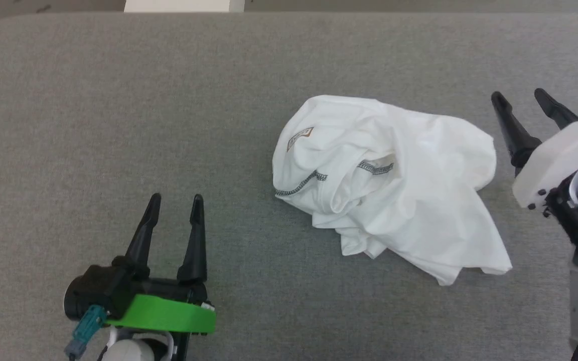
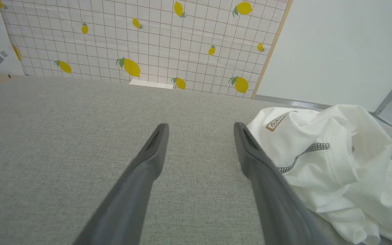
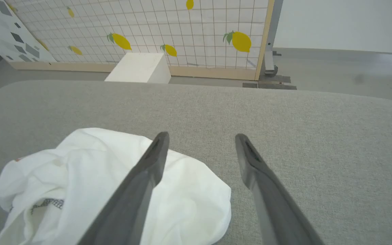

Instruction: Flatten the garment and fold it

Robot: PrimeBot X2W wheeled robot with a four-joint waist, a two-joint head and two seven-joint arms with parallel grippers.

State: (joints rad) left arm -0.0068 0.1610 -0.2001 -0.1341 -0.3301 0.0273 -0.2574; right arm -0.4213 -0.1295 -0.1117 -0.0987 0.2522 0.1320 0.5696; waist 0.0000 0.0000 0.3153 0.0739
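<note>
The garment [image 1: 389, 180] is a white T-shirt lying crumpled in a heap on the grey padded table [image 1: 118, 110], right of centre. Grey zigzag stitching and a small brown-bordered patch show on its upper left. My left gripper [image 1: 176, 200] stands open at the lower left, well apart from the garment, nothing between its fingers. My right gripper [image 1: 520, 95] is open at the right edge, just beyond the garment's right side and raised. In the left wrist view the garment [image 2: 332, 160] lies right of the open gripper [image 2: 199, 127]. In the right wrist view the garment [image 3: 90, 183] lies below and left of the open gripper [image 3: 201, 136].
A white box [image 3: 138, 68] stands on the floor beyond the table's far edge, against a lemon-patterned grid panel [image 3: 182, 30]. The table's far corners are rounded. Bare grey surface spreads left of and behind the garment.
</note>
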